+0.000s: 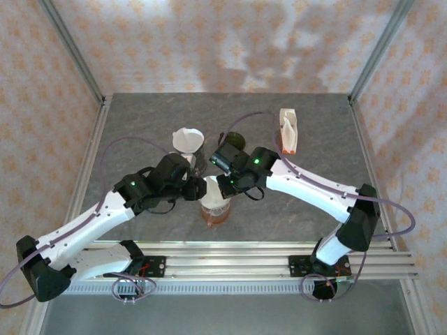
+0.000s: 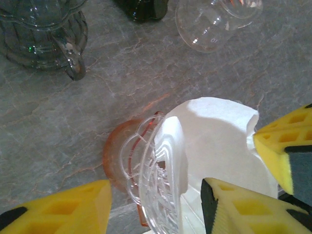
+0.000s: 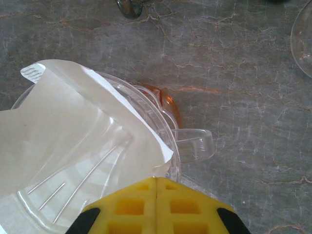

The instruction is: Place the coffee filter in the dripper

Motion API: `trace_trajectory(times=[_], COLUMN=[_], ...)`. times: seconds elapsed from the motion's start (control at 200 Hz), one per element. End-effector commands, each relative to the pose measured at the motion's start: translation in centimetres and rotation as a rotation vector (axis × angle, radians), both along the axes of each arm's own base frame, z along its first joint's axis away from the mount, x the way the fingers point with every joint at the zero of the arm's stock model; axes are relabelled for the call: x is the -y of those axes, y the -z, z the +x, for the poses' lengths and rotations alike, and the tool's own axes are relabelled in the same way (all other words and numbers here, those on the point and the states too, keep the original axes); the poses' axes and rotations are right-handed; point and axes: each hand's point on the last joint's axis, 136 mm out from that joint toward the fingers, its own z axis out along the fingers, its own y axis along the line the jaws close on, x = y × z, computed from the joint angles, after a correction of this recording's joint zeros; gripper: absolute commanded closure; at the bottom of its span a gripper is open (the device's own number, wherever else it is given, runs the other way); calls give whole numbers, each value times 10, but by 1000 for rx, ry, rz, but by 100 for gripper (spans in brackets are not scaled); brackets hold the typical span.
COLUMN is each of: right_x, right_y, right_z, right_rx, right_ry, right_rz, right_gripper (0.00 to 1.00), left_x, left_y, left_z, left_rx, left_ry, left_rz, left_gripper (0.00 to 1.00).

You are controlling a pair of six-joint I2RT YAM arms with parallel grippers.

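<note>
Judging from all three views, the job is most of the way done. The filter [image 3: 63, 131] is already inside the dripper [image 3: 194, 144]. The dripper stands on an orange cup [image 2: 115, 157] in the middle of the table [image 1: 314, 118], toward the near side, between my two arms.

My left pincer [image 2: 155, 191] is spread, with one finger on either side of the dripper and paper, pinching nothing. My right pincer [image 3: 156, 181] is pressed together at the dripper's rim on its right side. The paper's lower corner ends just beside its tips.

What is left, I think, is the seating. In my right wrist view the lower part of the paper shows through the ribbed glass. Its top edge and one corner stand well above the rim on the side away from that pincer. In my left wrist view the paper bulges up and out past the rim instead of sitting level all round. Through the glass I cannot make out whether the paper lines the whole cone or only leans against one wall.

So I judge the filter to be in, but riding high and lopsided. It wants a gentle press down until its edge sits even with the rim, taking care not to nudge the dripper off the cup. After that both arms can draw clear. The glass jug [image 2: 44, 29] on the far left stands apart and plays no part.
</note>
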Motion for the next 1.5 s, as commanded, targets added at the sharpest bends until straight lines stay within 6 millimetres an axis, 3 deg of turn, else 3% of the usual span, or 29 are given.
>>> trace_trajectory(times=[0.0, 0.11, 0.425, 0.621, 0.701, 0.816, 0.901, 1.036, 1.226, 1.496], right_x=[3, 2, 4, 3, 3, 5, 8, 9, 4, 5], right_y=[-6, -5, -7, -7, -9, -22, -31, -28, -19, -8], right_z=[2, 1, 2, 2, 2, 4, 6, 5, 3, 2], right_rx=[25, 21, 25, 28, 28, 54, 80, 71, 38, 23], right_ry=[-4, -6, -2, 0, 2, 10, 20, 18, 6, -3], right_rz=[-22, -22, -22, -25, -19, -6, 3, -8, -8, -42], right_gripper=[100, 100, 100, 99, 89, 66, 62, 65, 86, 99], left_x=[-6, -6, -9, -8, -8, -8, -8, -7, -7, -6], left_y=[6, 12, 23, 23, 23, 23, 24, 23, 25, 27], left_z=[0, 0, 0, -1, -1, -1, -2, -2, -2, -1], left_rx=[-2, -8, -29, -30, -32, -35, -34, -34, -34, -39], left_ry=[4, 3, -7, -6, -5, -4, -6, -5, -8, -8], left_rz=[42, 44, 75, 68, 67, 63, 59, 57, 55, 54], left_gripper=[40, 39, 71, 75, 74, 73, 72, 72, 71, 67])
